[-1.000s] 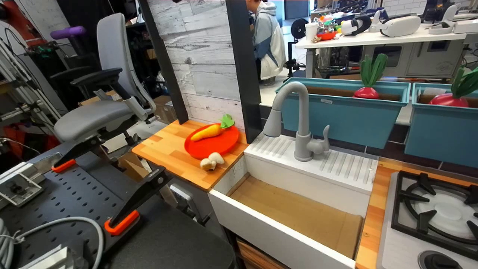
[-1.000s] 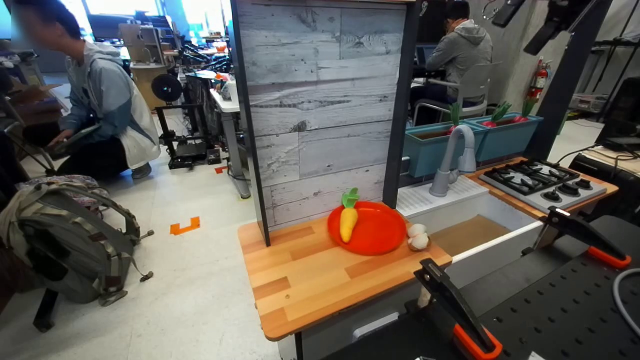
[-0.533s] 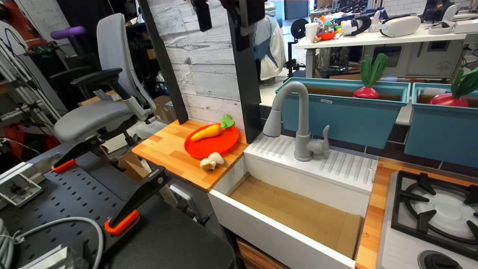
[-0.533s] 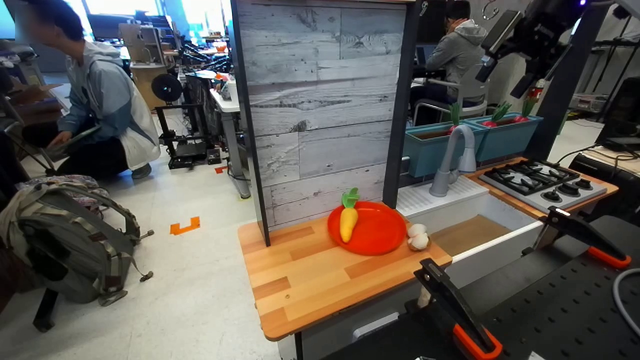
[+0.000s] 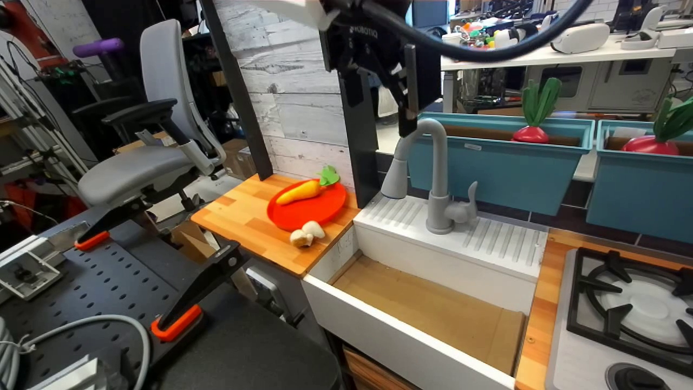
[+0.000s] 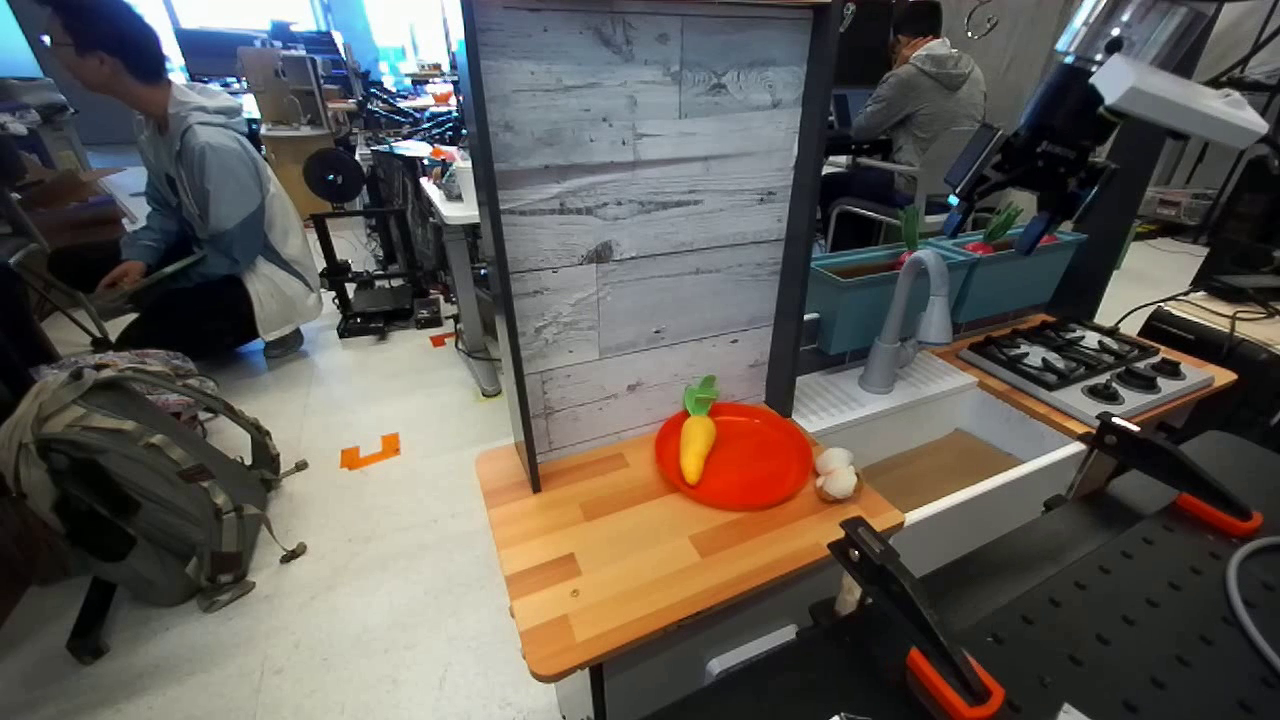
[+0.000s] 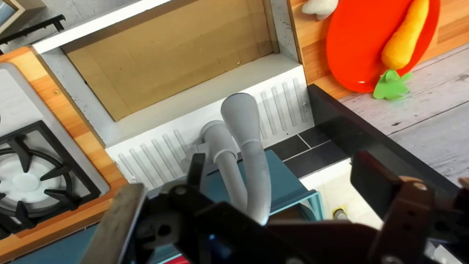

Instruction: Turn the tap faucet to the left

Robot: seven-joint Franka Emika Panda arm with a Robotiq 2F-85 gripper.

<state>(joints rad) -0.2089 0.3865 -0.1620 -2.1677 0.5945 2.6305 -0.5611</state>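
With its jaws parted near the gooseneck tap faucet (image 5: pixel 439 168) on the ridged far drainboard (image 5: pixel 495 241), the pincer (image 5: pixel 380 116) would do best to straddle the spout (image 5: pixel 396 176), then sweep it slowly leftward.

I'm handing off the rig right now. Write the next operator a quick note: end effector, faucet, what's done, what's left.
End effector: open, holding nothing, near the top of the faucet; whether they touch can't be told.
The faucet stands upright on the white ledge behind the sink, with a blue planter behind it.
Done: approach only; the spout hasn't turned over the last second.
Left: probably make contact with the spout, then turn it left, minding the planter.
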